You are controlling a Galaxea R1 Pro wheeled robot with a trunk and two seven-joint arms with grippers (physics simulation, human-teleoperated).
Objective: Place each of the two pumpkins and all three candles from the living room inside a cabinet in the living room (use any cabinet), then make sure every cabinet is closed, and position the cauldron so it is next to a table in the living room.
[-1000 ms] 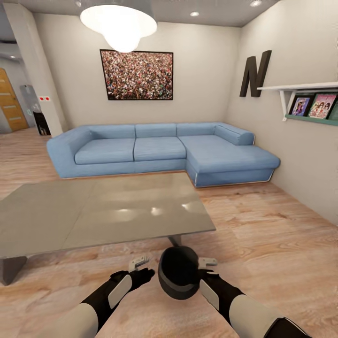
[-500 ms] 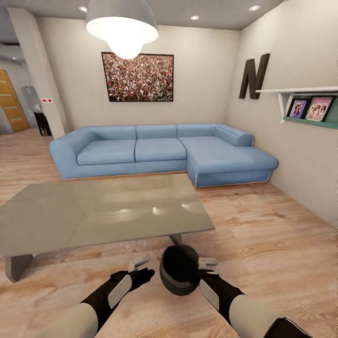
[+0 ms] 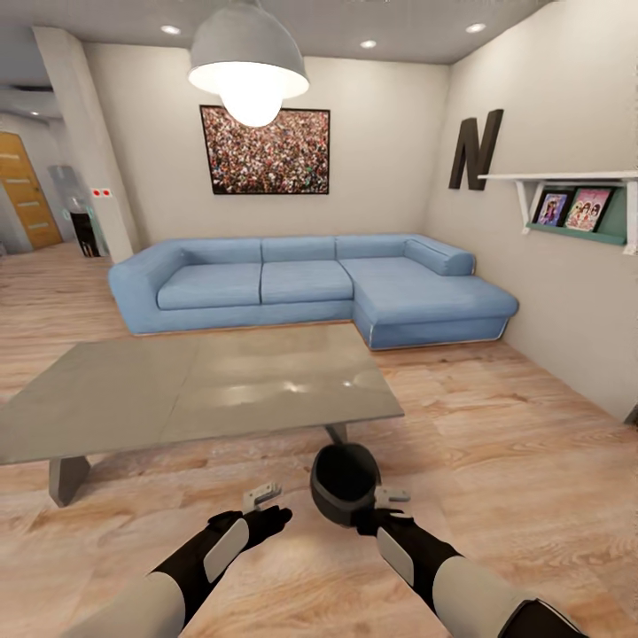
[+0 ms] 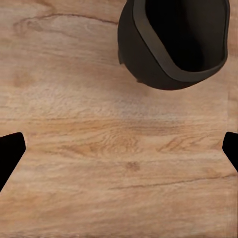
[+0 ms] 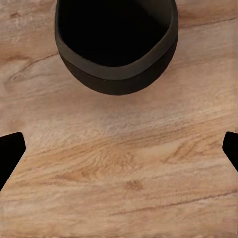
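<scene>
The black cauldron (image 3: 344,483) rests on the wood floor just in front of the near right corner of the grey coffee table (image 3: 204,385), close to its leg, with its dark mouth turned up toward me. My left gripper (image 3: 261,494) is open, a little to the left of the pot. My right gripper (image 3: 390,494) is open at the pot's right side. In the left wrist view the cauldron (image 4: 173,44) lies ahead of the spread left gripper (image 4: 119,153). In the right wrist view the cauldron (image 5: 116,44) lies ahead of the right gripper (image 5: 119,148), nothing between the fingers.
A blue corner sofa (image 3: 319,283) stands behind the table against the far wall. A wall shelf (image 3: 576,208) with pictures juts out on the right. A pendant lamp (image 3: 250,66) hangs over the table. Wood floor runs to the right of the table.
The whole view has pulled back and shifted, so the camera moved. The cauldron now looks smaller and farther ahead of both grippers. Both grippers stay open in the same pose.
</scene>
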